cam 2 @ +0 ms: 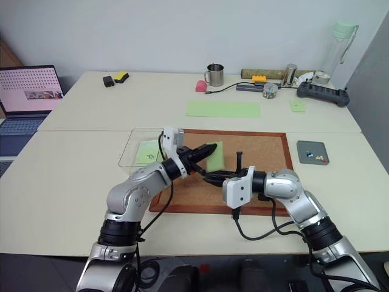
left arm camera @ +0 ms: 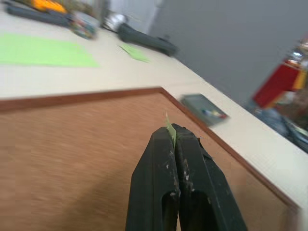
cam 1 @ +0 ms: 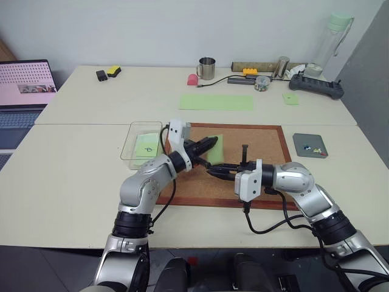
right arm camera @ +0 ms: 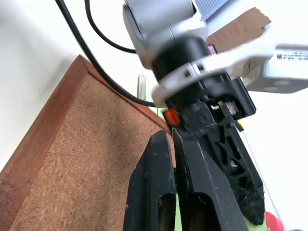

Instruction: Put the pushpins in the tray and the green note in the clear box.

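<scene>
Left tool (cam 1: 209,143): clamped on green note (cam 1: 217,148) | right tool (cam 1: 214,171): closed on green note | writing: none legible

Two robot arms with smooth silver-grey metal shells, joined by black ring-shaped joints. Each wrist carries a white boxy housing. The left hand (cam 1: 205,145) and the right hand (cam 1: 220,170) each have two long, tapering black fingers (left arm camera: 185,163), scuffed with small pale specks. Black cables loop loosely from each forearm. A small orange part sits on the left wrist housing (right arm camera: 172,117), beside black plastic brackets and a white curved collar.
</scene>
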Available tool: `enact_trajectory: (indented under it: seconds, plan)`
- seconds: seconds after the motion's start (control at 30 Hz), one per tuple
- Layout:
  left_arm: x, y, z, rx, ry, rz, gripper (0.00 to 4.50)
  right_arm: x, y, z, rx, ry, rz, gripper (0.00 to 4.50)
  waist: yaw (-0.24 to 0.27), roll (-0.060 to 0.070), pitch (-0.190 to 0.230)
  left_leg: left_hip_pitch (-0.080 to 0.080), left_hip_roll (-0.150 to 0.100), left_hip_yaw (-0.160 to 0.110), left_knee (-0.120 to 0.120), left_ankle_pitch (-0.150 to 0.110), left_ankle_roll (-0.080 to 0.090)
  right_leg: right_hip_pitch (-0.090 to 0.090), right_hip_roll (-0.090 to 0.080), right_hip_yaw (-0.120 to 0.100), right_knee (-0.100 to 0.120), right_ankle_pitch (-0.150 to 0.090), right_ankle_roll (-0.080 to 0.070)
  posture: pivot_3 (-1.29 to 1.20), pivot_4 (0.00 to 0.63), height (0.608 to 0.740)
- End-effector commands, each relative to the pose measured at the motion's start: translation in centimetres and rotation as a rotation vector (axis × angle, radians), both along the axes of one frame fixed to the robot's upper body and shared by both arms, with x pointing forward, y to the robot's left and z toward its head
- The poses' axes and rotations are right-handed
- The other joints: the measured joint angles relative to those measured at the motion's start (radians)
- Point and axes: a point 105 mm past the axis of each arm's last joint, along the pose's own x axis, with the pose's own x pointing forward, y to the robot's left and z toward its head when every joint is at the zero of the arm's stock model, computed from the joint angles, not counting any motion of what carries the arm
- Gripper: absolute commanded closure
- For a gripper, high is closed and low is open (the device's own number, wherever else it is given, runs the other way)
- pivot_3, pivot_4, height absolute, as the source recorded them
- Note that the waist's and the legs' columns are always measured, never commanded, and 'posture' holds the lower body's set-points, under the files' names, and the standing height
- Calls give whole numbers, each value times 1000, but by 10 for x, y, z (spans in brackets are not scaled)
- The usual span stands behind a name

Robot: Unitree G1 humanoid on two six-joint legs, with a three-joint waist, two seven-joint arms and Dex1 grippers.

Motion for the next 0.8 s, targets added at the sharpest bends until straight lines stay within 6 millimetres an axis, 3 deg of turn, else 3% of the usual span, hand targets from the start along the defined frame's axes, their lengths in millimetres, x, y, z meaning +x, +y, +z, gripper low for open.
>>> enact_trajectory:
  seconds: [0.03,0.2,0.33,0.4,0.5,0.67,0.8]
  plan:
    - [0,-5,13,-13,-65,-13,4460,-4,-1,17,57,-45,3,4500,0,0,0,0,0,0,0,0,0,0,0,0,0,0,0,0,150,740]
    - [-1,-6,21,-62,-60,-14,4460,5,-14,30,171,6,-91,4500,0,0,0,0,0,0,0,0,0,0,0,0,0,0,0,0,150,740]
    - [7,9,56,-181,-92,49,4460,39,-45,52,464,183,-342,4500,0,-1,0,0,0,-1,0,0,0,0,0,0,1,0,0,0,150,740]
    - [7,18,71,-179,-133,81,4460,52,-56,52,537,279,-438,4500,0,-1,0,0,0,-1,0,0,0,0,0,0,1,0,0,0,150,740]
    - [4,31,77,-98,-193,149,4460,58,-60,40,561,442,-490,4500,-3,0,0,0,0,-1,0,0,0,0,0,0,1,0,0,0,150,740]
    - [13,89,79,104,-319,492,4460,57,-55,30,513,583,-463,4500,-4,0,0,0,0,-1,0,0,0,-1,0,1,1,0,0,0,150,740]
    - [11,138,83,243,-398,733,4460,44,-43,38,468,664,-312,4500,-2,0,0,0,0,-1,0,0,0,-1,0,0,1,0,0,0,150,740]
